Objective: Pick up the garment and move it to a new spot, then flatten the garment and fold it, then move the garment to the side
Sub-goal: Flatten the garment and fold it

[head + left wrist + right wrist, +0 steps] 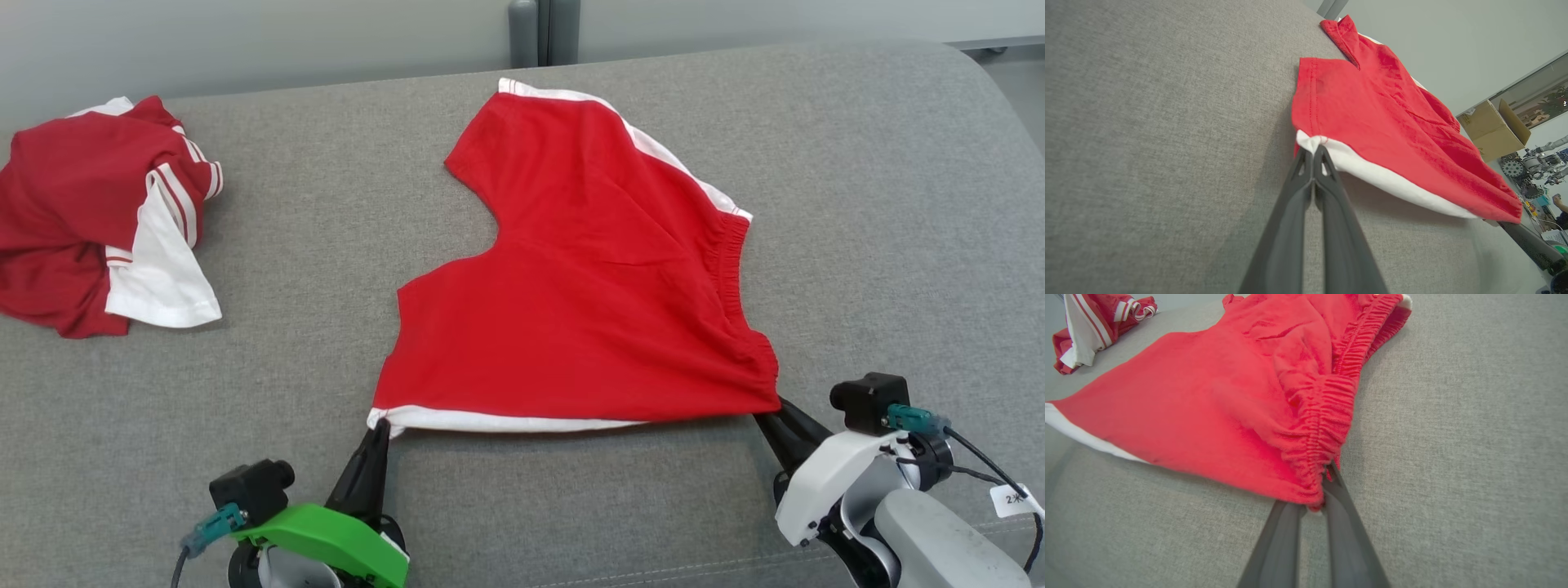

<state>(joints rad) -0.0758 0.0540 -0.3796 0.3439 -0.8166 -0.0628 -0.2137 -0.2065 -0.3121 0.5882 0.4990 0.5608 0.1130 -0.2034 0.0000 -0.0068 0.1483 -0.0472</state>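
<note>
Lower left: left gripper (378,426) pinched tight on the white hem (490,420) corner of the red shorts (588,278), which lie spread mid-frame on the grey cushion (857,204). Lower right: right gripper (766,412) clamped on the elastic waistband (735,269) end. Cloth looks light and limp and will likely sag between holds, so the corners are the sound grip.

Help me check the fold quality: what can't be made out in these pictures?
- Head view: lower layer of the red shorts, hidden by the top layer.
- Right wrist view: fingertips of the right end effector, buried in the waistband.
- Head view: crumpled red-and-white garment, cut off by the left edge; type unclear.
- Left wrist view: equipment at far right, too small to identify.
</note>
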